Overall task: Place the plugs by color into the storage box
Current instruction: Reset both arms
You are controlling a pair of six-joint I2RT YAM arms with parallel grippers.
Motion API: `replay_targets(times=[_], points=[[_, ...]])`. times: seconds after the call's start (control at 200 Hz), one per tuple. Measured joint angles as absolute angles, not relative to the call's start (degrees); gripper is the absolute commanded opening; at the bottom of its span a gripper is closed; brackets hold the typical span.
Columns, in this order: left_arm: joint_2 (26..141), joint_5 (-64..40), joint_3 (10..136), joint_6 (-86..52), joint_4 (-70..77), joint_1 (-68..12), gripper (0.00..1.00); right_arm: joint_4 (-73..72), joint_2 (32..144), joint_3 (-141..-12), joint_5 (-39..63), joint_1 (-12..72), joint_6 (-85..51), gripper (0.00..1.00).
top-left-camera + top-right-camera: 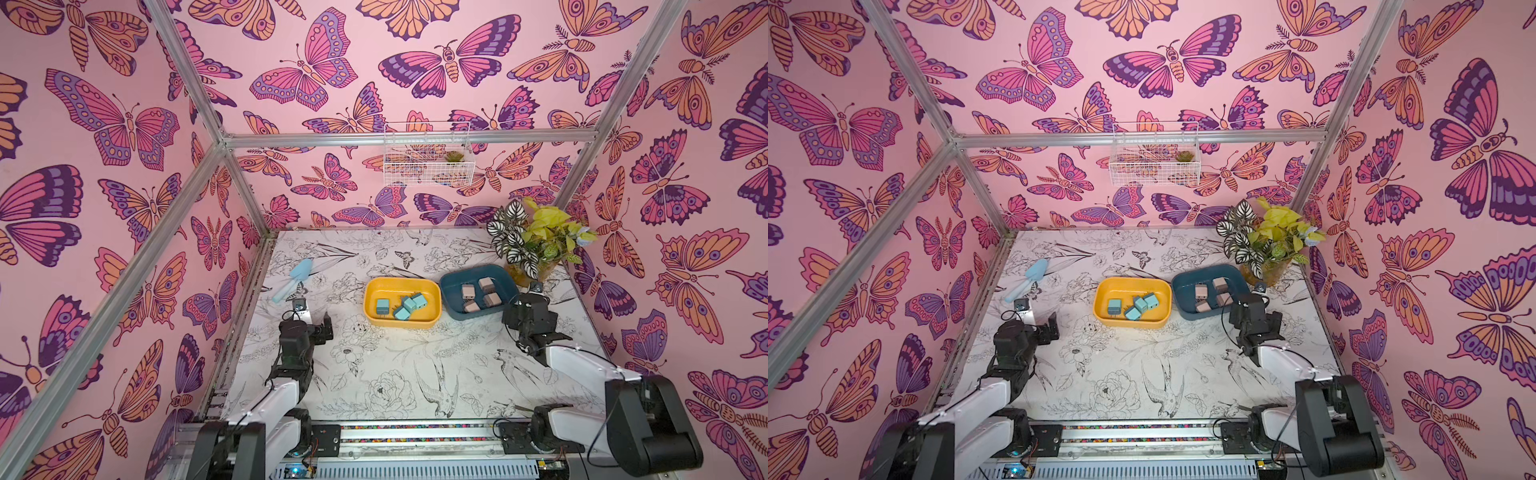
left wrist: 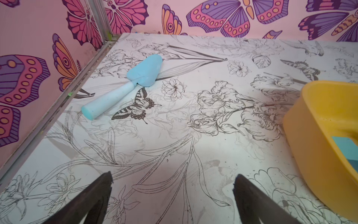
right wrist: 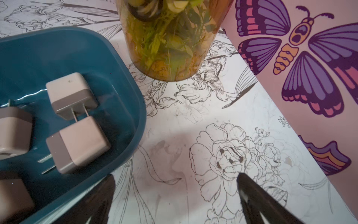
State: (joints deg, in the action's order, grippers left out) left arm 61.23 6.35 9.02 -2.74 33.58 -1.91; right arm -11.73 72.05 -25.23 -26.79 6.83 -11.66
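My left pincer [image 2: 174,175] and right pincer [image 3: 175,176] both gape apart, empty. Teal plugs [image 1: 410,304] lie in the yellow tray [image 1: 399,323], pink plugs [image 1: 485,284] in the blue tray [image 1: 465,316].

The bench [image 1: 395,365] is a white surface printed with black line drawings of flowers, birds and butterflies, walled on three sides. Four things lie directly on it. Toward the far left, near the side wall, a pale blue scoop [image 1: 291,278] lies flat, its blade toward the back wall and its handle toward the front. Near the middle sits a yellow tray [image 1: 402,323], well apart from the scoop. A dark blue tray [image 1: 449,291] sits right beside it, so close that no gap can be made out. Just beside the blue tray, in the far right corner, a glass jar [image 3: 166,42] of leafy plants stands upright.
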Motion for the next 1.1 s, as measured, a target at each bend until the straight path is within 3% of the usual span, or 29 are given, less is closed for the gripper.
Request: replay_targets(times=[0.376, 0.781, 1.097], points=[[87.6, 2.1, 14.4, 1.0, 55.1, -0.9, 0.99, -23.0, 80.4, -29.3, -25.8, 4.4, -8.7, 0.99], [88.0, -0.4, 20.6, 1.0, 52.3, 0.9, 0.99, -29.9, 85.8, -31.2, -20.2, 1.3, -8.5, 0.99], [88.0, -0.8, 21.7, 1.1, 50.7, 1.0, 0.99, -48.2, 86.3, -20.6, -16.8, 1.3, -7.2, 0.99]])
